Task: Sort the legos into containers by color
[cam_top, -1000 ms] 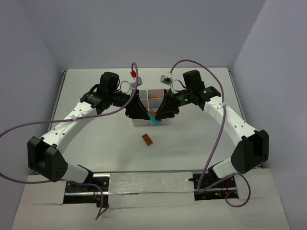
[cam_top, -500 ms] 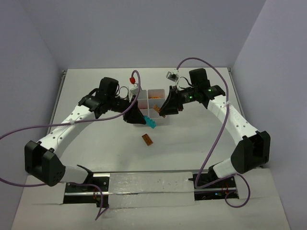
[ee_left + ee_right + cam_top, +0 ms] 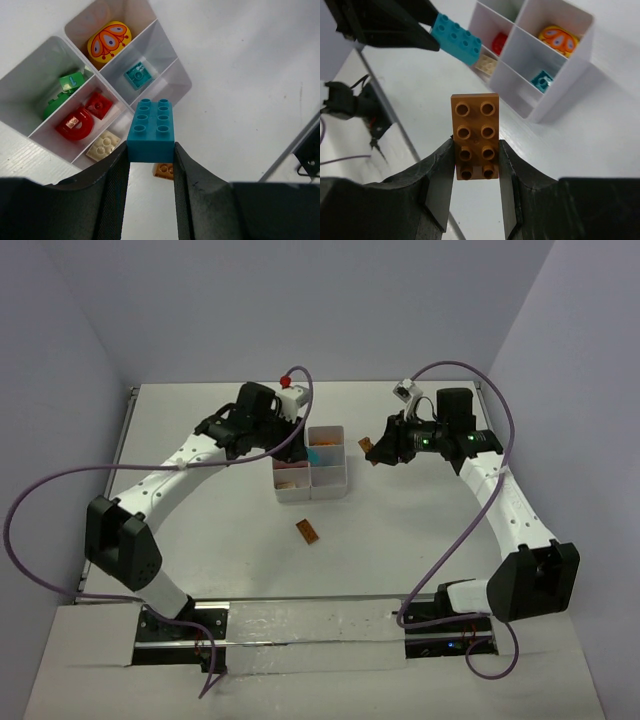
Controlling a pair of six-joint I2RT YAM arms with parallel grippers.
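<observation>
Left claw [image 3: 150, 156]: closed narrow on the teal brick [image 3: 151, 131], pads on its two long sides at the near end.
Right claw [image 3: 475, 162]: pinching the orange-brown brick [image 3: 475, 136] the same way, by its lower half.
Where, teal: mid-frame in my left wrist view, hanging above the near corner of the white tray [image 3: 183, 83]; a small teal lego [image 3: 138, 75] sits in a compartment just beyond.
Where, orange-brown: held clear of the tray, which is upper right in my right wrist view.
Handling: I judge both hard, light and slick-sided; a firm grip on the flat side walls suits them, not on the studs.
Axis, teal: studs face my camera; long axis runs up-frame, in line with my fingers.
Axis, orange-brown: two by four studs, long axis up-frame too.
Loose: one orange-brown lego [image 3: 308, 532] on the table below the tray in the top view.
</observation>
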